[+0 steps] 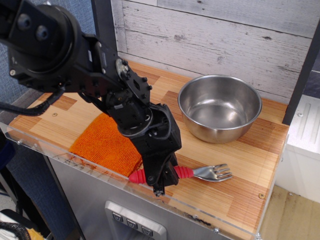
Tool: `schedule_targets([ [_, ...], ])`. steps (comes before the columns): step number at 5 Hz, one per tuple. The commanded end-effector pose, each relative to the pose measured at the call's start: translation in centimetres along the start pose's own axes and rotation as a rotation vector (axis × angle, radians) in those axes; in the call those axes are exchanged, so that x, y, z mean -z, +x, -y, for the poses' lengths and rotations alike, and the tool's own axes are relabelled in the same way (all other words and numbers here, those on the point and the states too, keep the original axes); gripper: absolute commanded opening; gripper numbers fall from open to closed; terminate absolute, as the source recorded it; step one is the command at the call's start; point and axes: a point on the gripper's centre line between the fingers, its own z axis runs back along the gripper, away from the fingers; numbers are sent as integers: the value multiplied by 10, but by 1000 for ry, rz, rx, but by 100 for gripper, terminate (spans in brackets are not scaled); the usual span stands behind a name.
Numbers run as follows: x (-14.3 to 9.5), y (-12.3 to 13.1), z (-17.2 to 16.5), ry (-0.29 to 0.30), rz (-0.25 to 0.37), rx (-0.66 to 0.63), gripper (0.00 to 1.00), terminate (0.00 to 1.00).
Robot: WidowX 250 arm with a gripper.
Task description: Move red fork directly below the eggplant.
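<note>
The red fork (184,172) lies roughly level near the table's front edge, red handle to the left and metal tines (216,173) to the right. My gripper (159,179) comes down from the upper left and is shut on the middle of the fork's handle. I cannot tell whether the fork touches the wood or hangs just above it. The eggplant is not visible; the black arm covers much of the table's middle and left.
A steel bowl (220,107) stands at the back right. An orange cloth (100,142) lies at the front left, partly under the arm. A clear acrylic lip (210,222) runs along the front edge. A plank wall rises behind the table.
</note>
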Motion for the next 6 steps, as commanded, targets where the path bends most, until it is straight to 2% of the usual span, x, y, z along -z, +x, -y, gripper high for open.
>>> schedule_targets([
  [1, -17, 5, -12, 42, 38, 23, 0, 0],
  [2, -29, 16, -16, 67, 37, 112, 0, 0],
  [4, -68, 44, -25, 91, 137, 220, 0, 0],
  [5, -94, 47, -34, 116, 181, 240, 0, 0],
  [6, -125, 36, -53, 161, 151, 240, 0, 0],
])
